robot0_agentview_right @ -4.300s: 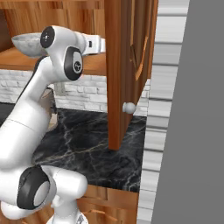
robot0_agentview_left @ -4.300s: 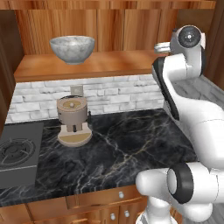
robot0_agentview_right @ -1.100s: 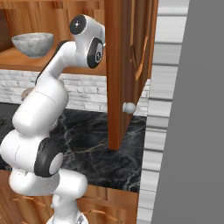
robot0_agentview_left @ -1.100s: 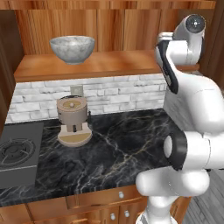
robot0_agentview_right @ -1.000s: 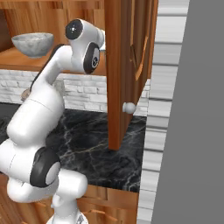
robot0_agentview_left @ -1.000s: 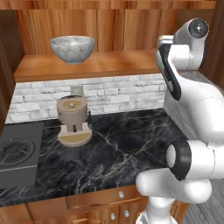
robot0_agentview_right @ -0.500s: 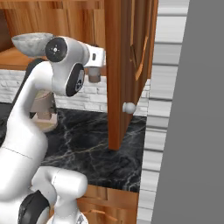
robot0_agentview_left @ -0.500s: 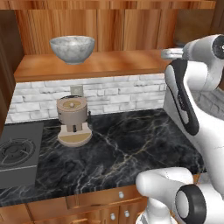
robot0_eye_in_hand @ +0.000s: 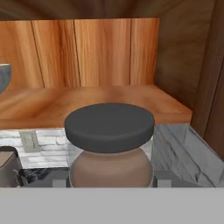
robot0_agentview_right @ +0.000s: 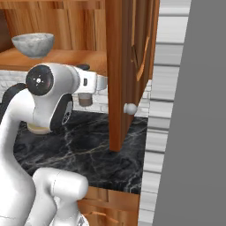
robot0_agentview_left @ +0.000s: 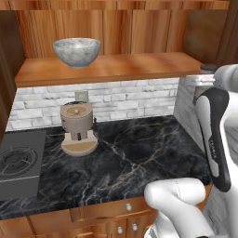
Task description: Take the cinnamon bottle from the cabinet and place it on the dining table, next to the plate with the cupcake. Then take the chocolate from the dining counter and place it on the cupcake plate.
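The cinnamon bottle (robot0_eye_in_hand: 109, 144) stands upright close before the hand camera, with a black cap over a brown lower body. My gripper (robot0_eye_in_hand: 109, 180) is shut on it, holding it in the air in front of the cabinet shelf (robot0_eye_in_hand: 65, 105), level with the shelf's front edge. From the right base view my hand (robot0_agentview_right: 86, 84) covers the bottle's middle, with the cap above it and the brown bottom (robot0_agentview_right: 85, 100) below. In the left base view the cap (robot0_agentview_left: 211, 67) peeks over my arm by the shelf's right end. The dining table, plate, cupcake and chocolate are out of view.
A grey marbled bowl (robot0_agentview_left: 76, 51) sits on the shelf's left part. The open cabinet door (robot0_agentview_right: 121, 66) hangs just right of my hand. Below lie a black worktop (robot0_agentview_left: 135, 158), a beige appliance (robot0_agentview_left: 78, 128) and a grey hob (robot0_agentview_left: 18, 162).
My arm has folded down and swung toward the cabinet's right end, bringing the hand lower, in front of the shelf edge. The bowl and the appliance have stayed put.
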